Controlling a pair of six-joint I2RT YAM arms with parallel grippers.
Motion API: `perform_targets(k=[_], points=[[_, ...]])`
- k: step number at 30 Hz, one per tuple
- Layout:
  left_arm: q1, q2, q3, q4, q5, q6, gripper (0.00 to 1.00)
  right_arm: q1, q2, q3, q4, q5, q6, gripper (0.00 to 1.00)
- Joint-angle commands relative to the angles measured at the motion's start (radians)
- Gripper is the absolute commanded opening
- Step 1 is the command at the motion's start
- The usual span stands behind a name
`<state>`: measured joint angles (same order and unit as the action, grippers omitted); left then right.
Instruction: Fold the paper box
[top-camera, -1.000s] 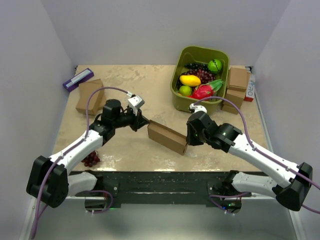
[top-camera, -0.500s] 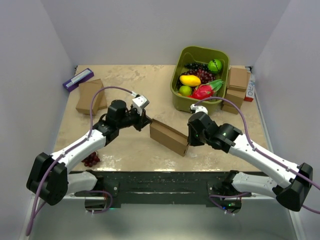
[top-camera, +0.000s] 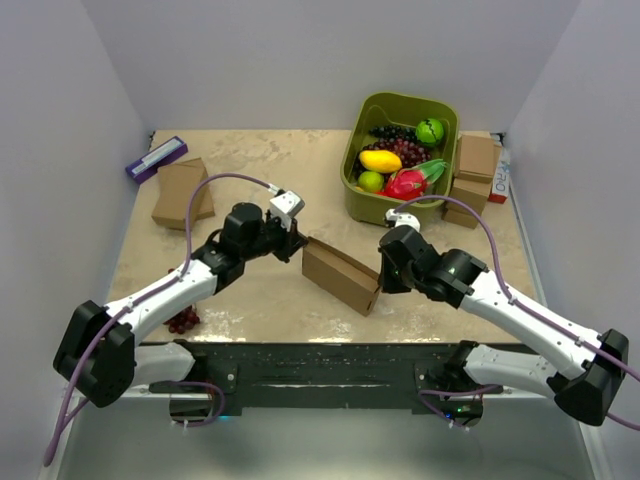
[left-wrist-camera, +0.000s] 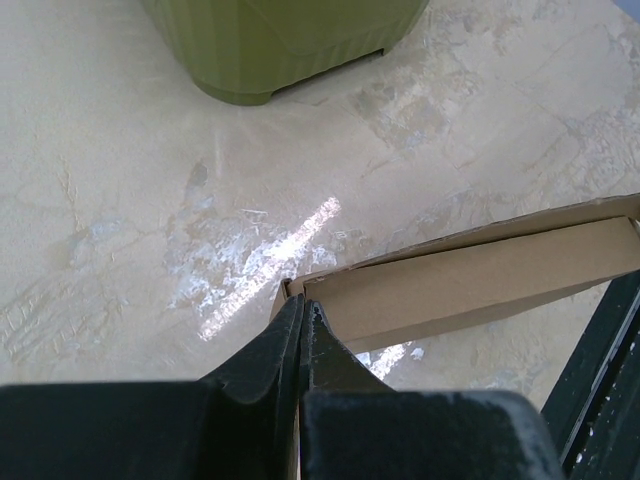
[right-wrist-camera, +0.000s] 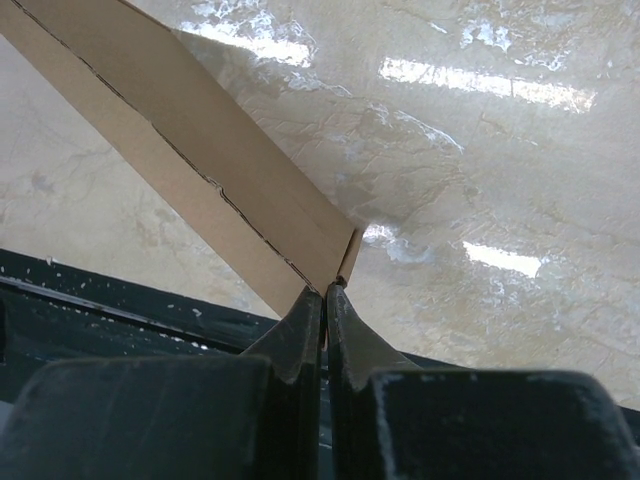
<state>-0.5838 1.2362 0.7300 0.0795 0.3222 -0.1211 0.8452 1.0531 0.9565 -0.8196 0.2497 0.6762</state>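
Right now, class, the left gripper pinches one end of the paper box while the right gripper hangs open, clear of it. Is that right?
Not quite. The right gripper is not open or clear: the right wrist view shows its fingers closed together on a corner of the paper box. The left gripper does pinch the other end.

The marbled beige table (top-camera: 260, 300) carried a green bin (top-camera: 400, 105) at 1 o'clock, small cardboard boxes (top-camera: 476, 165) at 2, a cardboard box (top-camera: 180, 192) and purple carton (top-camera: 156, 158) at 10, grapes (top-camera: 182, 320) at 8, the paper box (top-camera: 340, 275) central.
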Motion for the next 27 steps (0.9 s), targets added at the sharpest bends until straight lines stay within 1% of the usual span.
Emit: perform_targets(k=[1, 6, 12, 16, 21, 27], points=[[-0.039, 0.026, -0.003, -0.139, 0.009, -0.029, 0.0, 0.003, -0.025, 0.002, 0.091, 0.011, 0.055, 0.01], [-0.057, 0.023, -0.009, -0.172, -0.025, -0.037, 0.0, 0.003, -0.061, -0.009, 0.105, -0.003, 0.079, 0.0], [-0.082, 0.017, -0.02, -0.173, -0.029, -0.046, 0.0, 0.003, -0.073, -0.038, 0.128, 0.003, 0.123, 0.0], [-0.106, 0.014, -0.021, -0.175, -0.04, -0.054, 0.0, 0.003, -0.085, -0.067, 0.161, 0.029, 0.18, 0.0], [-0.123, 0.0, -0.03, -0.162, -0.051, -0.075, 0.0, 0.003, -0.105, -0.087, 0.194, 0.098, 0.232, 0.0], [-0.133, -0.026, -0.066, -0.138, -0.087, -0.13, 0.0, 0.003, -0.065, -0.075, 0.211, 0.099, 0.23, 0.0]])
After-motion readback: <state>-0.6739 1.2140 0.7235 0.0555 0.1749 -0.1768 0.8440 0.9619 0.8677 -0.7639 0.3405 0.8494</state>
